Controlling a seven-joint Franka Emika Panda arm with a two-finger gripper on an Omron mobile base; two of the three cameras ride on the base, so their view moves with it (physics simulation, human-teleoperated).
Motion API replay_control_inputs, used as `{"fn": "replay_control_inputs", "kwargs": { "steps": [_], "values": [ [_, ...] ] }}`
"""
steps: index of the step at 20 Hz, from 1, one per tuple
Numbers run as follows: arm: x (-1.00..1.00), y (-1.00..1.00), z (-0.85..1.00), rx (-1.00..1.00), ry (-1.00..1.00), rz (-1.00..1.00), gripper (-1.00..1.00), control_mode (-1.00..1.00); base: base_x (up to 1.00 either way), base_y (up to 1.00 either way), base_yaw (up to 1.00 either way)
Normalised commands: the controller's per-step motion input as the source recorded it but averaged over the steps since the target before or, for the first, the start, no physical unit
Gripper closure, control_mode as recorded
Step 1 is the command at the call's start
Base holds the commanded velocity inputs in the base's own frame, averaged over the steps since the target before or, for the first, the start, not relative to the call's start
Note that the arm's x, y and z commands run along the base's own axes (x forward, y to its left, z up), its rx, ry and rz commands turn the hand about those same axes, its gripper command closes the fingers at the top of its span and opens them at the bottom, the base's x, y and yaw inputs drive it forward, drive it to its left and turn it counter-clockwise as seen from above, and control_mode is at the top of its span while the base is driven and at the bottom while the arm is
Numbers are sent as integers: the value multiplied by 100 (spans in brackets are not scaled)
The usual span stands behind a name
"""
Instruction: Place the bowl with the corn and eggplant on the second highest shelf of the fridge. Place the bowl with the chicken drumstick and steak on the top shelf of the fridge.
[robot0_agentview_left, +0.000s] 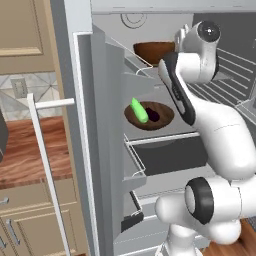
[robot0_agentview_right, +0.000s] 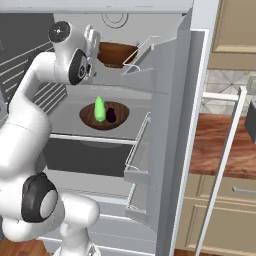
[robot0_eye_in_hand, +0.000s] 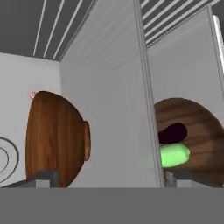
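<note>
Wooden bowl, top shelf (robot0_eye_in_hand: 54, 138): off to one side of jaws, not centred between the spread tips
Jaws: wide, holding nothing
Corn bowl (robot0_agentview_left: 149, 115): one shelf below

Open fridge interior: 1 wooden bowl with the corn and eggplant (robot0_agentview_right: 104, 116) resting on the second highest shelf (robot0_agentview_right: 65, 116), the green corn (robot0_agentview_right: 99, 109) standing beside the dark eggplant (robot0_agentview_right: 111, 115), the 2 touching. 1 further brown bowl (robot0_agentview_right: 117, 53) on the top shelf (robot0_agentview_right: 132, 89) above, contents not discernible. White arm (robot0_agentview_right: 30, 120) reaching up toward the top shelf at left; fridge door (robot0_agentview_right: 172, 135) swung open at right.
</note>
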Motion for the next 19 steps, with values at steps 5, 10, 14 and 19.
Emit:
{"fn": "replay_control_inputs", "kwargs": {
  "steps": [5, 10, 14, 19],
  "values": [
    [-100, 2, 43, -5, -44, 0, -100, -100, 0, 0, 0],
    [-100, 21, 3, -8, -25, 0, -100, -100, 0, 0, 0],
    [-100, 5, 2, -1, -10, 0, -100, -100, 0, 0, 0],
    [-100, -1, 40, 1, 3, 0, -100, -100, 0, 0, 0]
  ]
}}
